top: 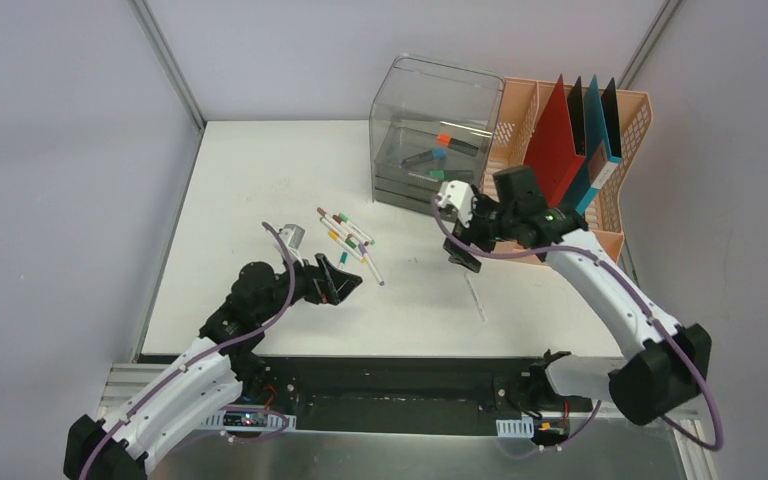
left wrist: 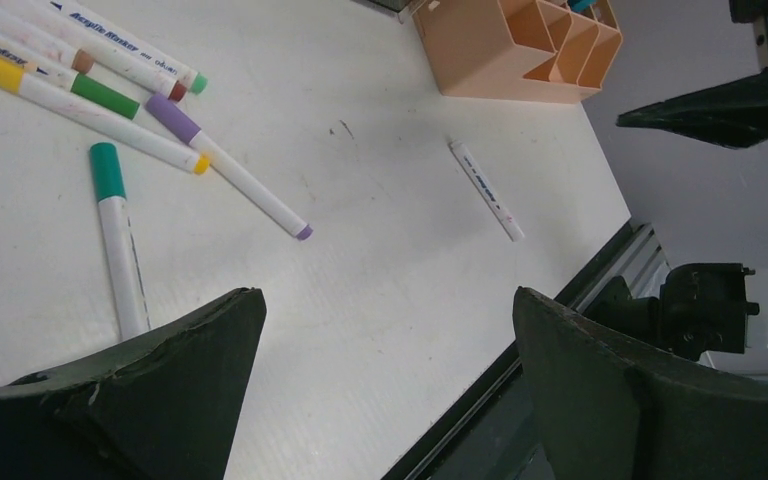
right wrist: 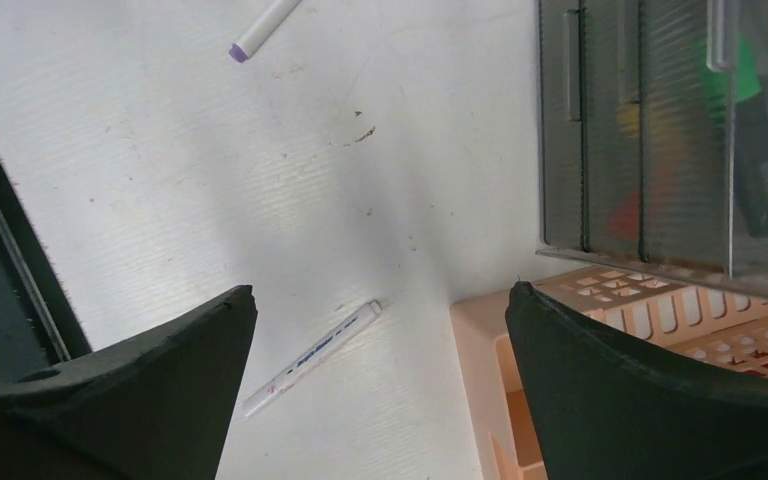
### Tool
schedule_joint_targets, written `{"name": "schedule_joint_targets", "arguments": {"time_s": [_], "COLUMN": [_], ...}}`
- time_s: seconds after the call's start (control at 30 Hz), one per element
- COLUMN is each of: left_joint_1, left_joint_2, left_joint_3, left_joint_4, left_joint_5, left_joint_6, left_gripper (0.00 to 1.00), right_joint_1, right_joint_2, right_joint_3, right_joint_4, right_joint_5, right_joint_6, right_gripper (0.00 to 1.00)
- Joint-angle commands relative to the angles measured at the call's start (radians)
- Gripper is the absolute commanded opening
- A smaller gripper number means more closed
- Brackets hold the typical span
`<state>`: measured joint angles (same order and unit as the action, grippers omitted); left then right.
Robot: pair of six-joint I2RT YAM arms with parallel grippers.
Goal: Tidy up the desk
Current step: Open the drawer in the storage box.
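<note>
Pair of tabletop arms, white shells, black joints.
Left arm [top: 175, 385], right arm [top: 610, 290]: lilac cables [top: 282, 300] alongside; black wedge-shaped fingers [left wrist: 160, 400]; green light [top: 550, 213] at right wrist.

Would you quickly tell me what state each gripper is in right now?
Left gripper: open, holding nothing.
Right gripper: open, holding nothing.

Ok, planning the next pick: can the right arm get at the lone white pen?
Probably yes: the right gripper hangs open above the white pen, which lies alone on the desk.

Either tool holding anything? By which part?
Nothing held. Left tool and right tool both stand open and empty; markers lie loose on the desk.
</note>
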<state>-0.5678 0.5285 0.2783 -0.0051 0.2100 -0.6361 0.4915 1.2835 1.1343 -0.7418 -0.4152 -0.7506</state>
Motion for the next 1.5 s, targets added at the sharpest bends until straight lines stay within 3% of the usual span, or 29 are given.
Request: {"name": "schedule_joint_targets", "arguments": {"time_s": [0.0,0.23,0.5,0.67,1.3,1.47], "left_joint_1": [0.006,0.006,0.006,0.006,0.006,0.006], "left_joint_2": [0.099,0.363,0.656,0.812,1.434,1.529], "left_joint_3": [0.002,0.063,0.213,0.288,0.517,0.581], "left_joint_4": [0.257,0.457,0.570,0.645,1.146,1.159], "left_joint_5": [0.032,0.083,0.141,0.156,0.115,0.094], "left_joint_6": [-0.037,-0.071,-0.105,-0.134,-0.462,-0.493], "left_gripper": [0.99,0.98,0.97,0.96,0.84,0.84], "right_joint_1": [-0.089,-0.295,-0.367,-0.399,-0.407,-0.408], "right_joint_2": [-0.155,-0.315,-0.341,-0.310,-0.293,-0.293], "right_joint_3": [-0.048,-0.106,-0.132,-0.136,-0.145,-0.146], "right_joint_4": [-0.017,-0.025,-0.038,-0.045,-0.049,-0.050], "right_joint_5": [-0.206,-0.298,-0.280,-0.284,-0.260,-0.260], "right_joint_6": [-0.004,0.036,0.022,0.027,0.004,-0.001], "right_gripper": [0.99,0.99,0.99,0.99,0.99,0.99]}}
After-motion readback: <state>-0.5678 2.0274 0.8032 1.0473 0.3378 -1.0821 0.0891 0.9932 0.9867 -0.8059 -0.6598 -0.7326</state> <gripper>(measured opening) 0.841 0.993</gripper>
